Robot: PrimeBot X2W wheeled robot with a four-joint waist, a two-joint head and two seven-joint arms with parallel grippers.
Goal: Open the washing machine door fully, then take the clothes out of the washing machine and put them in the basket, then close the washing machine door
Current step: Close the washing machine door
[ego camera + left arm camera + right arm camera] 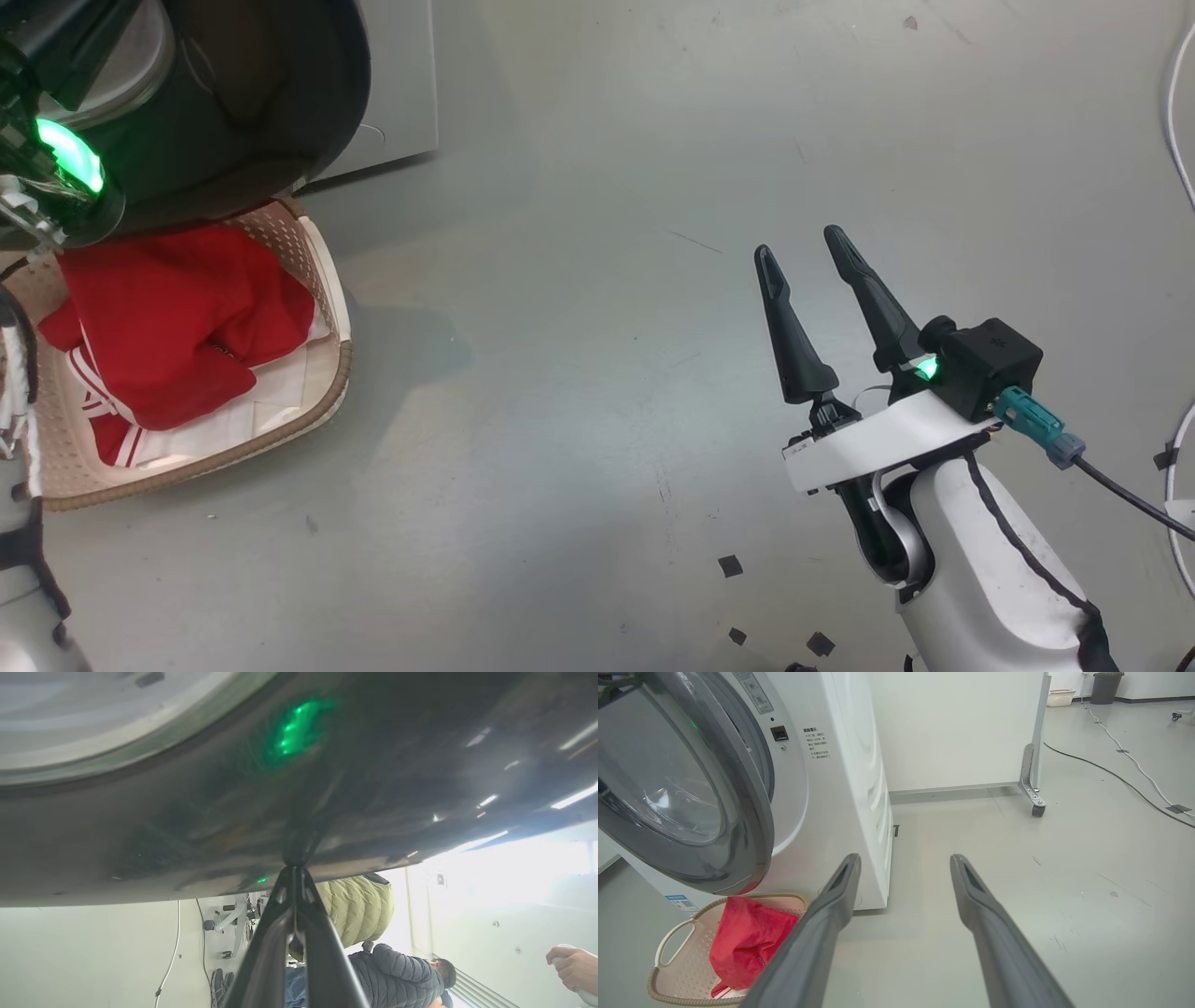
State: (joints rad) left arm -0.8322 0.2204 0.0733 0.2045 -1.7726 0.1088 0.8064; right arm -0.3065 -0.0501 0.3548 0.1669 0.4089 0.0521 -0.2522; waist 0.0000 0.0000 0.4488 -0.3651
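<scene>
The washing machine door, a glossy black ring, hangs partly open over the basket. In the right wrist view the door swings out from the white washing machine. The red clothes with white stripes lie heaped in the basket, where the clothes show under the door. My left gripper is shut, its tips touching the door's black ring. My right gripper hovers open over bare floor, well right of the basket, and holds nothing.
A white partition on casters stands behind the washer. Cables run across the grey floor at the right. Black tape bits lie near my right arm. A person in a dark padded jacket and a hand show beyond the door.
</scene>
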